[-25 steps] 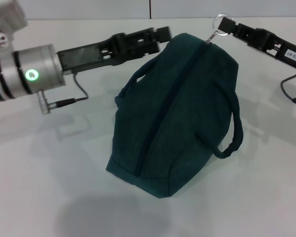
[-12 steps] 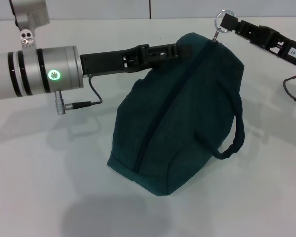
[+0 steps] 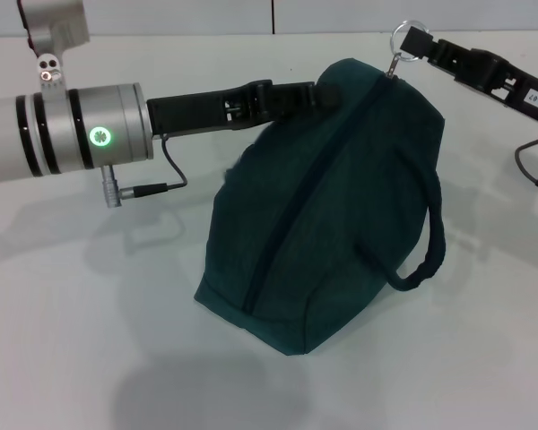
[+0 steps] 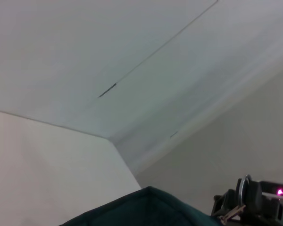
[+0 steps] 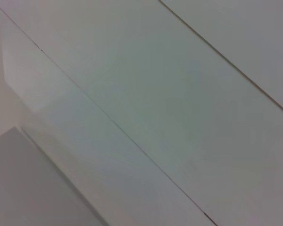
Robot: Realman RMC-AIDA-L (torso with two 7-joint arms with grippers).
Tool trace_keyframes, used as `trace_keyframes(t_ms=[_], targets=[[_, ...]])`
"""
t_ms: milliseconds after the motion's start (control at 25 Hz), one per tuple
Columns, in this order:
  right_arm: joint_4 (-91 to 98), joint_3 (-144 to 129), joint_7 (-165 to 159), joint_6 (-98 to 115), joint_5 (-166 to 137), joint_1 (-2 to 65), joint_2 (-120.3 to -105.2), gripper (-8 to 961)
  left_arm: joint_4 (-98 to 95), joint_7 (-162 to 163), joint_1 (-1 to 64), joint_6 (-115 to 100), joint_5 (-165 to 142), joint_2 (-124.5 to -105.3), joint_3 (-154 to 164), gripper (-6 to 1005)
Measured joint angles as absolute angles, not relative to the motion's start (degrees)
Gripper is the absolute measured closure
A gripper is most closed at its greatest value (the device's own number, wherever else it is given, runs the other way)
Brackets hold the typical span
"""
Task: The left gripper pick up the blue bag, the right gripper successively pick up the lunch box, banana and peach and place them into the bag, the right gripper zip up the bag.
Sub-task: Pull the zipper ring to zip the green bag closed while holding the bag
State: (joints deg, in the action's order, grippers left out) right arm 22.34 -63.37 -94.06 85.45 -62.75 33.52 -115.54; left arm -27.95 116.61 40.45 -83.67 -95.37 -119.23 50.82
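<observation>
The blue bag (image 3: pixel 332 215) stands on the white table (image 3: pixel 72 340) in the head view, its zipper line closed along the top. My left gripper (image 3: pixel 323 92) reaches in from the left and is closing on the fabric at the bag's upper far end. At the top right corner, my right gripper (image 3: pixel 414 41) is shut on the ring zipper pull (image 3: pixel 401 38). One handle (image 3: pixel 426 242) hangs down the bag's right side. The left wrist view catches the bag's top (image 4: pixel 146 209) and the ring pull (image 4: pixel 244 193). Lunch box, banana and peach are out of view.
Bare white table surrounds the bag, with a wall seam (image 3: pixel 273 16) behind it. A cable (image 3: pixel 166 166) loops under the left arm, and another cable (image 3: pixel 533 170) hangs by the right arm. The right wrist view shows only pale panels.
Over the last second the left arm slid right along the bag's top, and the bag's left handle dropped out of sight. The right gripper stayed on the ring pull. Little moved in the last half second.
</observation>
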Motion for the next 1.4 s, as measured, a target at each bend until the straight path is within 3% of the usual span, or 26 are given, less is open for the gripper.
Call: trace_keyframes(t_ms=[680, 1400], targets=[[21.47, -63.36, -94.04, 85.66, -61.25, 32.09, -115.65, 946, -27.48, 116.44, 40.21, -84.19, -93.69, -119.58, 51.06, 915], [15.59, -63.18, -96.7, 87.81, -55.76, 30.66, -115.35, 947, -26.98, 112.23, 39.48, -86.77, -90.85, -119.89, 54.81, 953]])
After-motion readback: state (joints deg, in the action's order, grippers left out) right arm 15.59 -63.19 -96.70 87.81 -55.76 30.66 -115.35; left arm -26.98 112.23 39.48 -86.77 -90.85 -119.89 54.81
